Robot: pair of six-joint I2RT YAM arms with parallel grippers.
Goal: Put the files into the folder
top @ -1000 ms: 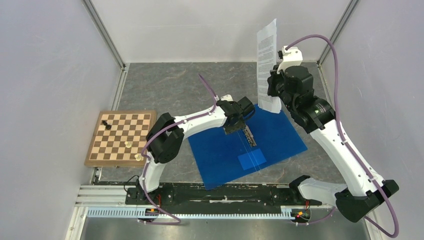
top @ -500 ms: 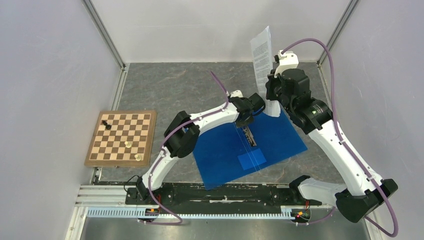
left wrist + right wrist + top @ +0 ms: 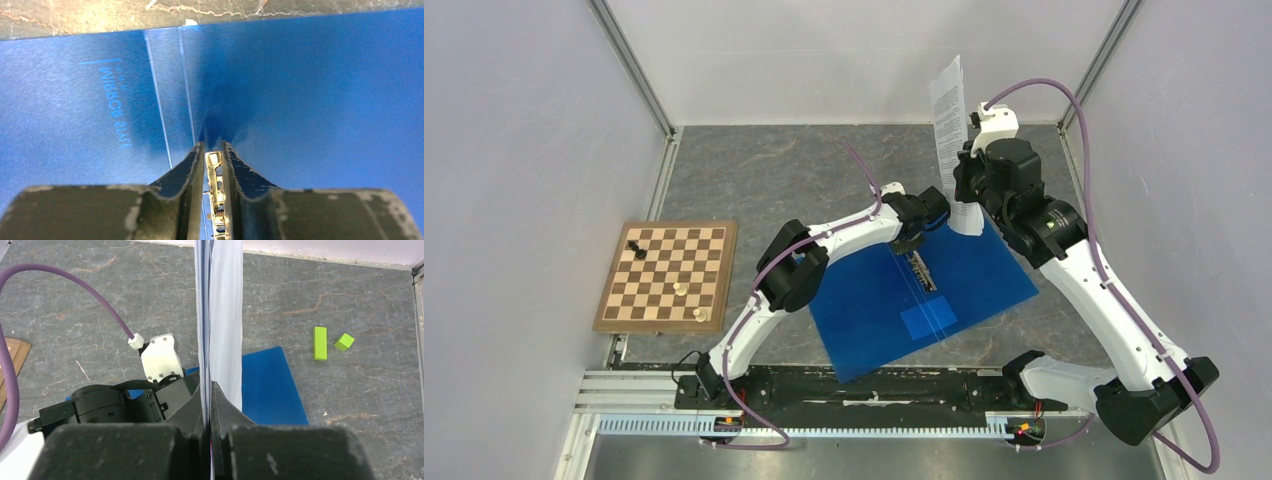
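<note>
Two arms are working over the folder [image 3: 969,275], which is lying open and flat on the table [image 3: 774,170], inner faces up, with only its metal clip [image 3: 214,162] sitting along the spine. The left gripper [image 3: 213,147] is hovering low at that spine, its fingers standing narrowly apart with the clip between them; I cannot tell whether they are pinching it. The right gripper [image 3: 209,390] is clamping tight on the files [image 3: 948,110], low on the sheets, holding them upright in the air over the folder's far right corner, outside it. A chessboard [image 3: 669,275] is lying well apart to the left, and two green blocks [image 3: 320,343] are sitting on the table near that corner.
</note>
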